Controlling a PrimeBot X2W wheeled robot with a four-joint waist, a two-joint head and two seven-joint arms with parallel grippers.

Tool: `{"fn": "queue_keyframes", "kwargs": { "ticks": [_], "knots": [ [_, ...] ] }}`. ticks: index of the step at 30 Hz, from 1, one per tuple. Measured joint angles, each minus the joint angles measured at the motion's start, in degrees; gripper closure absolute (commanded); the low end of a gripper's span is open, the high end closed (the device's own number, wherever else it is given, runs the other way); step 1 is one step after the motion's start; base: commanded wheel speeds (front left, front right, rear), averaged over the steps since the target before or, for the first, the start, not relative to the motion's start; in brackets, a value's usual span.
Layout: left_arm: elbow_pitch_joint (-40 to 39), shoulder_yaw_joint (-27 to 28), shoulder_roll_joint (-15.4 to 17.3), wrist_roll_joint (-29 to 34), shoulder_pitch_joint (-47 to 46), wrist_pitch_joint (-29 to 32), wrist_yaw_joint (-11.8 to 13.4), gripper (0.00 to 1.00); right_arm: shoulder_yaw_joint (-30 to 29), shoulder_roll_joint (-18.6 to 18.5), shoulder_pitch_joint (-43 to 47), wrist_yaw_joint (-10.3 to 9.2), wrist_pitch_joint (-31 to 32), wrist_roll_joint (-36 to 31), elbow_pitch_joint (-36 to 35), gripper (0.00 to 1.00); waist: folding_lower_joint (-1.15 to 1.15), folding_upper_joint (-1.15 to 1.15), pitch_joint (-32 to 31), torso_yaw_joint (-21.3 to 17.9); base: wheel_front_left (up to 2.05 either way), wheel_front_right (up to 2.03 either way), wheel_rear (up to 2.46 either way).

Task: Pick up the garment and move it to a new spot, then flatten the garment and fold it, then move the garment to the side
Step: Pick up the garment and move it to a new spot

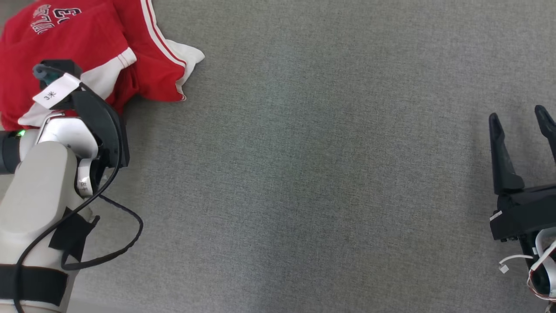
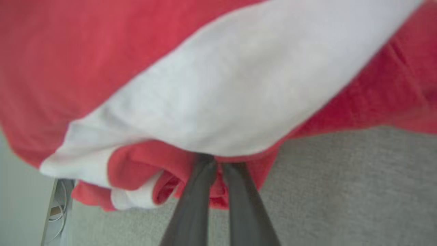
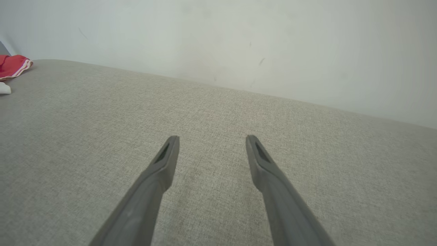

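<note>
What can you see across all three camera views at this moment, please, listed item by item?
garment: one, red with white panels and stripes, crumpled at the far left of the surface
surface: one, grey fabric, spread under everything
wall: one, pale, behind the surface's far edge
label: one, white, on the left wrist
cable: one, black, looping off the left forearm
left forearm: one, pale grey, lower left
left tool: one, dark, shut on a fold of the garment
right tool: one, dark, open, at the right edge, apart from the garment
</note>
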Motion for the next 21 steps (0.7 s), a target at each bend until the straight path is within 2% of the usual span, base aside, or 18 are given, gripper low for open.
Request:
{"fn": "queue_keyframes", "kwargs": {
  "ticks": [14,17,21],
  "knots": [
    [1.03,5.17,-1.45,0.77,-0.11,-5.16,-0.01,1.0,0.91,2.65,-1.08,0.0,0.49,-0.01,3.64,0.0,-0.01,-0.01,-5.45,1.28,0.0,0.0,0.0],
    [-0.1,6.71,-0.71,-0.47,-0.84,-6.05,0.0,1.0,2.34,4.26,-1.32,0.0,0.21,0.02,4.79,0.0,-0.01,-0.01,-7.4,1.37,0.0,0.0,0.0],
    [-2.07,8.15,2.35,-1.54,-2.62,-6.76,0.0,1.0,4.32,6.64,-2.62,0.0,-0.4,0.34,6.97,0.0,-0.01,-0.01,-10.25,1.19,0.0,0.0,0.0]
  ]
}}
